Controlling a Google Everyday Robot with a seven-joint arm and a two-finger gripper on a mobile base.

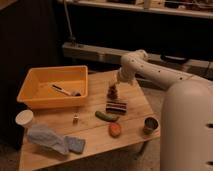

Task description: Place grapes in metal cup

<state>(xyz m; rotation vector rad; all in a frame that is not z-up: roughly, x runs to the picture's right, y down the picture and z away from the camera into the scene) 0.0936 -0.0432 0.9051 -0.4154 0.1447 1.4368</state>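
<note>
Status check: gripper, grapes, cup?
Gripper just above grapes. Grapes not yet in metal cup; cup stands apart, nearer the camera, to the right. Striped block right in front of grapes, near the path.

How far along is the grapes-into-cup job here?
Done: nothing; the cone-shaped bunch of dark reddish-purple grapes stands on the wooden table, apart from the short grey-brown metal cup. In hand: the claw hovers at the bunch's top. Left: lift, carry, drop in.

The gripper (117,81), just above the grapes (113,92), can be made out; the robot's body (189,125) is cut off at the right edge.
</note>
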